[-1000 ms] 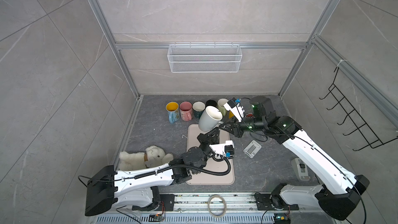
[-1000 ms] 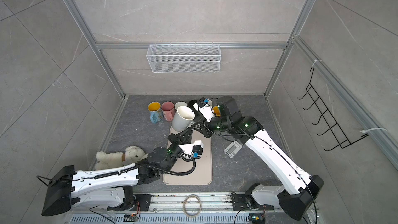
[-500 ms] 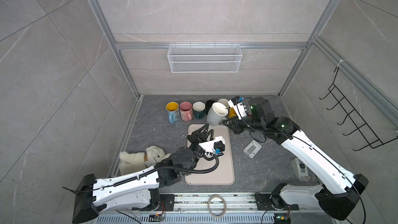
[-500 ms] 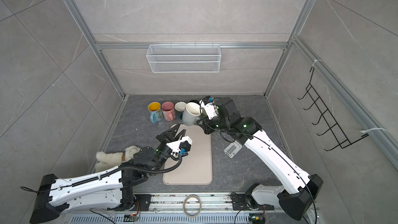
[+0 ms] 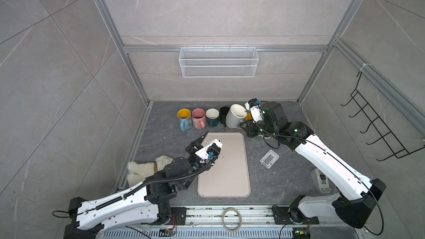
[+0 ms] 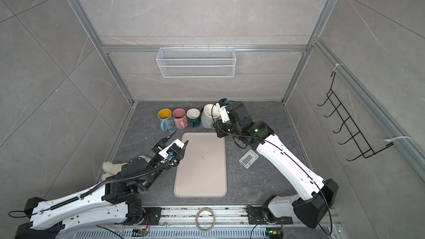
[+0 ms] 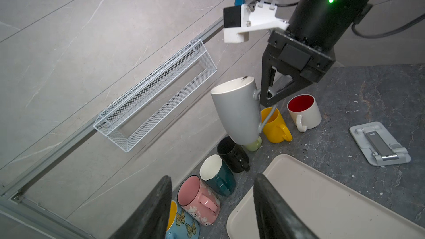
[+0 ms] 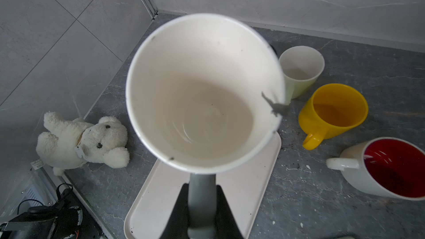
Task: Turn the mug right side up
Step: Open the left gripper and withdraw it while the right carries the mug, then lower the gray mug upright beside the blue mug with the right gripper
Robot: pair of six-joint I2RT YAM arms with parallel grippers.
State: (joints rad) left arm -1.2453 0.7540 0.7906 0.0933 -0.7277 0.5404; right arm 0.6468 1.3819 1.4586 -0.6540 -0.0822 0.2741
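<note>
The mug (image 5: 235,116) (image 6: 208,116) is tall, grey outside and white inside. It hangs tilted with its mouth up over the back row of cups, and its base is close above a pale green cup (image 7: 253,144). My right gripper (image 5: 246,126) (image 6: 217,128) (image 8: 202,189) is shut on the mug's grey handle (image 8: 202,200); in the left wrist view the right gripper (image 7: 266,100) grips beside the mug (image 7: 239,111). The right wrist view looks straight into the mug's empty inside (image 8: 202,93). My left gripper (image 5: 210,140) (image 6: 178,140) (image 7: 211,178) is open and empty, low by the beige tray's (image 5: 230,175) far left corner.
Along the back stand a butterfly mug (image 5: 184,116), pink mug (image 5: 198,115), teal mug (image 5: 212,116), black mug (image 5: 223,113), yellow mug (image 7: 273,126) and red-lined white mug (image 7: 303,110). A teddy bear (image 5: 142,168) lies left, a phone stand (image 5: 269,158) right, and a wire basket (image 5: 218,62) hangs on the wall.
My left gripper has opened, let go of the mug and drawn back toward the front left. My right gripper has carried the mug back and to the right, over the row of cups.
</note>
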